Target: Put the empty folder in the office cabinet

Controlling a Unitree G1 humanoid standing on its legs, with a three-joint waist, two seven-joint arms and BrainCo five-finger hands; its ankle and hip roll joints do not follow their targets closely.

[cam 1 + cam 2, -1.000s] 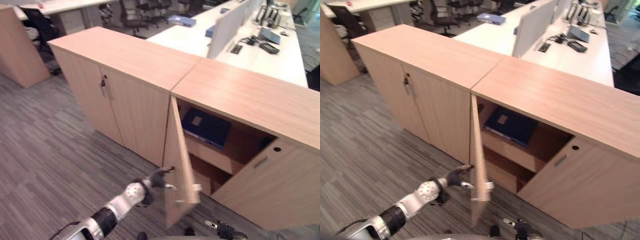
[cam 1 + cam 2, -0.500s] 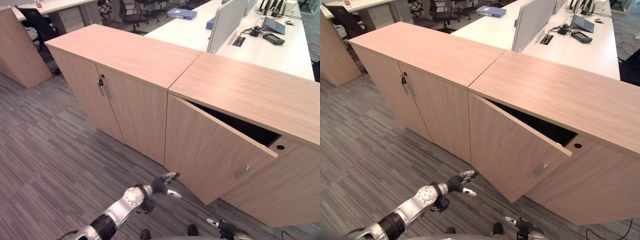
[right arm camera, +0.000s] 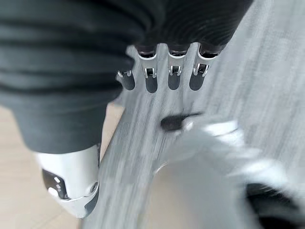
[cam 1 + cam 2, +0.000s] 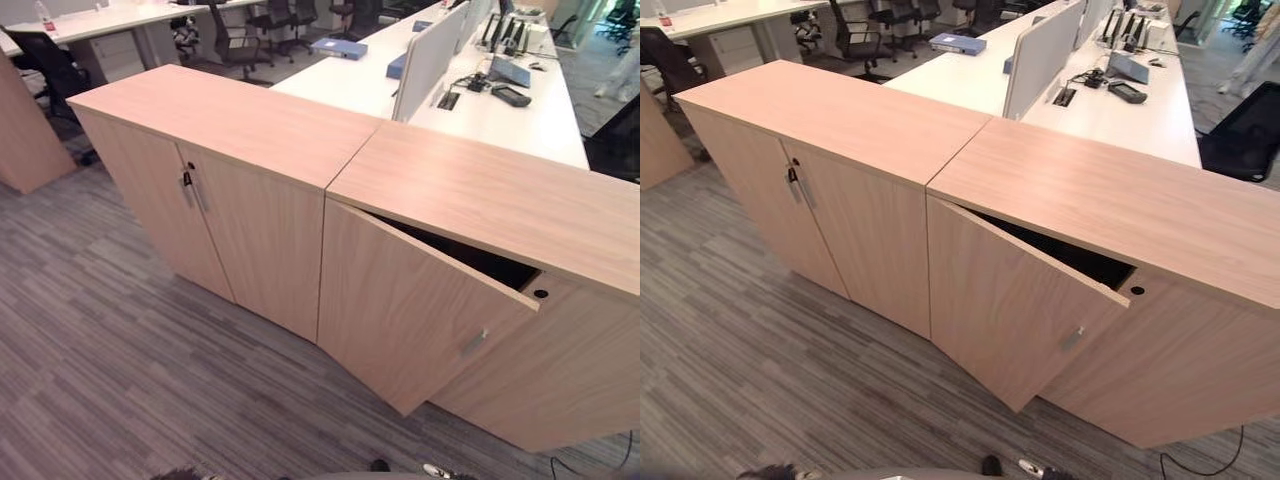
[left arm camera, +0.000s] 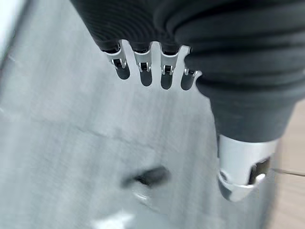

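The right office cabinet [image 4: 480, 190] has its left door [image 4: 400, 300] ajar, leaving a narrow dark gap [image 4: 470, 262] under the top. The inside and the folder are hidden behind that door. A small metal handle [image 4: 474, 343] sits near the door's free edge. My left hand [image 5: 141, 61] hangs over grey carpet away from the cabinet, fingers relaxed and holding nothing. Low over the floor, my right hand [image 3: 174, 67] also has relaxed fingers and is empty.
A second cabinet [image 4: 220, 110] with shut doors and a key in its lock [image 4: 187, 180] joins on the left. White desks [image 4: 500, 110] with a divider, devices and a blue folder [image 4: 338, 46] stand behind. Grey carpet [image 4: 120, 340] lies open in front.
The right cabinet's door has swung from wide open to almost closed, hiding the blue folder on the shelf. My left arm has dropped out of the eye views. The camera has shifted.
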